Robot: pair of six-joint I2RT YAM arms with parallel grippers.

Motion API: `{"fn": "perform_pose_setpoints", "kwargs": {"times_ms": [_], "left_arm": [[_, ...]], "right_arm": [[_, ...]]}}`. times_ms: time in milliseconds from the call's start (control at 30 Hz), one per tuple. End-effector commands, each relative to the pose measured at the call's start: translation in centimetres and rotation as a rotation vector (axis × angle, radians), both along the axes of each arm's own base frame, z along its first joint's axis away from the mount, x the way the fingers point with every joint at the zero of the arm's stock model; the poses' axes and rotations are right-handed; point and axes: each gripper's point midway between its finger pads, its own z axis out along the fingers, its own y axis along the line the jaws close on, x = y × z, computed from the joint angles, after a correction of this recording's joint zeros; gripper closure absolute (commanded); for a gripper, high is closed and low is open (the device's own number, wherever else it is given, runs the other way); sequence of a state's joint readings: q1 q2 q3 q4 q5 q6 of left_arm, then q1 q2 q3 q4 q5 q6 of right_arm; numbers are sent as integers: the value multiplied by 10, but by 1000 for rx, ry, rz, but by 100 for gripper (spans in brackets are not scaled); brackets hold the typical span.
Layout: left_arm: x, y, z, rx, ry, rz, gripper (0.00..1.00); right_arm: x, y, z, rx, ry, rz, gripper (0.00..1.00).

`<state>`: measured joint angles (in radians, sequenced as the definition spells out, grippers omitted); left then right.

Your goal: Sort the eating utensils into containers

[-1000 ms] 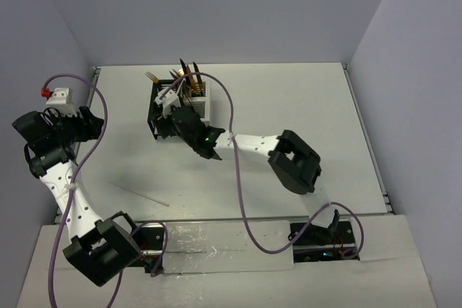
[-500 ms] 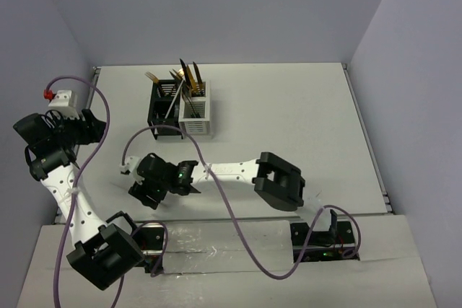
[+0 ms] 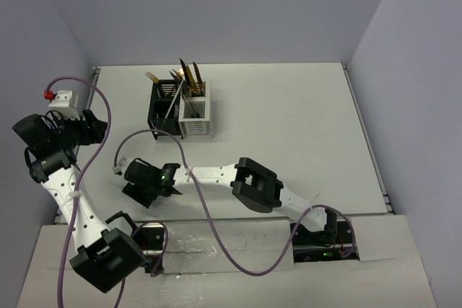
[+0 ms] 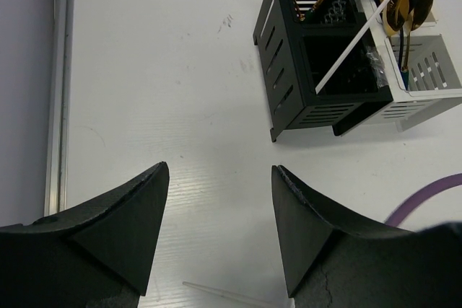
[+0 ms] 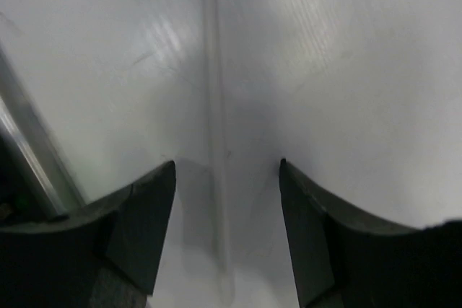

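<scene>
Right gripper (image 5: 225,229) low over table (image 3: 303,113), jaws spread astride thin clear stick (image 5: 216,178), left gripper (image 4: 220,229) spread (nothing between its fingers), utensils (image 3: 189,77) upright in 2 joined containers (image 3: 180,110), far centre-left.

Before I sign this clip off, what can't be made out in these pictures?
- Clear stick: blurred in the right wrist view; in the top view the right gripper covers it.
- Utensils in the caddies: too small and bunched to count from above; their tops are cut off by the left wrist view's edge.
</scene>
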<state>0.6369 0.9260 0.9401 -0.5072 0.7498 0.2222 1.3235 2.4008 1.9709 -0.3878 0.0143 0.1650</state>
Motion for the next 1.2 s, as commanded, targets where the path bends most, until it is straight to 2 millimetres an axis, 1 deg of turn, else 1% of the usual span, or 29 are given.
{"fn": "perform_pose_setpoints", "kwargs": {"times_ms": [0, 33, 133, 167, 233, 267, 300, 333, 367, 400, 433, 467, 500, 533, 567, 600, 633, 667, 700, 733, 800, 867, 933, 967, 1000, 1033, 1067, 1100, 1167], "left_arm": [[1, -1, 25, 31, -59, -22, 32], [2, -1, 24, 30, -57, -22, 32], [3, 2, 24, 29, -55, -12, 32], [4, 3, 24, 31, -56, -11, 32], [5, 3, 24, 31, -55, -10, 32], [5, 4, 24, 33, -55, -7, 32], [5, 4, 24, 33, -56, -8, 32], [5, 5, 24, 34, -57, -6, 32], [6, 5, 25, 34, -58, -5, 32], [6, 6, 25, 36, -57, -3, 32], [6, 6, 26, 39, -59, -3, 32], [6, 7, 25, 42, -58, 0, 32], [7, 7, 25, 43, -57, 0, 32], [7, 7, 24, 46, -57, -1, 32], [7, 7, 24, 46, -57, -1, 32], [7, 8, 24, 47, -58, -1, 32], [8, 8, 23, 47, -58, -1, 32], [8, 8, 22, 43, -56, -2, 32], [9, 8, 22, 42, -57, -2, 32], [9, 8, 22, 38, -58, -5, 32], [10, 7, 23, 33, -60, -11, 32], [11, 6, 23, 24, -59, -16, 32], [11, 6, 24, 24, -59, -16, 32], [10, 6, 24, 27, -58, -18, 32], [10, 6, 25, 32, -58, -16, 32], [8, 6, 26, 45, -61, -15, 32], [7, 7, 25, 50, -60, -12, 32], [7, 7, 26, 59, -65, -9, 32], [5, 9, 25, 77, -67, 7, 32]], "right_arm": [[-3, -11, -33, -136, -46, -24, 34], [-4, -9, -32, -147, -56, -17, 34], [-10, -16, -50, -207, -72, -9, 39], [-10, -18, -53, -220, -78, -17, 50], [-11, -32, -65, -267, -72, -31, 67], [-11, -39, -68, -286, -69, -34, 83], [-13, -43, -63, -287, -63, -31, 90], [-18, -61, -76, -332, -50, -28, 96], [-20, -71, -78, -345, -45, -30, 100], [-23, -76, -66, -325, -39, -27, 100], [-30, -108, -86, -396, -19, -31, 100], [-32, -118, -86, -402, -13, -35, 100], [-34, -129, -75, -396, -3, -57, 100], [-43, -166, -92, -483, 16, -65, 100], [-45, -176, -79, -473, 22, -79, 100], [-49, -193, -80, -492, 41, -108, 100], [-58, -227, -92, -564, 70, -118, 100], [-62, -236, -83, -555, 88, -129, 100], [-72, -263, -90, -609, 136, -142, 100], [-75, -274, -90, -630, 152, -152, 100], [-76, -285, -87, -647, 160, -167, 96], [-70, -288, -88, -670, 141, -172, 87], [-61, -274, -85, -658, 133, -170, 78], [-60, -273, -92, -678, 141, -165, 75], [-54, -259, -88, -662, 134, -153, 73], [-51, -254, -87, -663, 125, -145, 72], [-50, -253, -93, -683, 121, -140, 72], [-45, -241, -90, -666, 111, -124, 73], [-45, -240, -94, -695, 112, -112, 76]]}}
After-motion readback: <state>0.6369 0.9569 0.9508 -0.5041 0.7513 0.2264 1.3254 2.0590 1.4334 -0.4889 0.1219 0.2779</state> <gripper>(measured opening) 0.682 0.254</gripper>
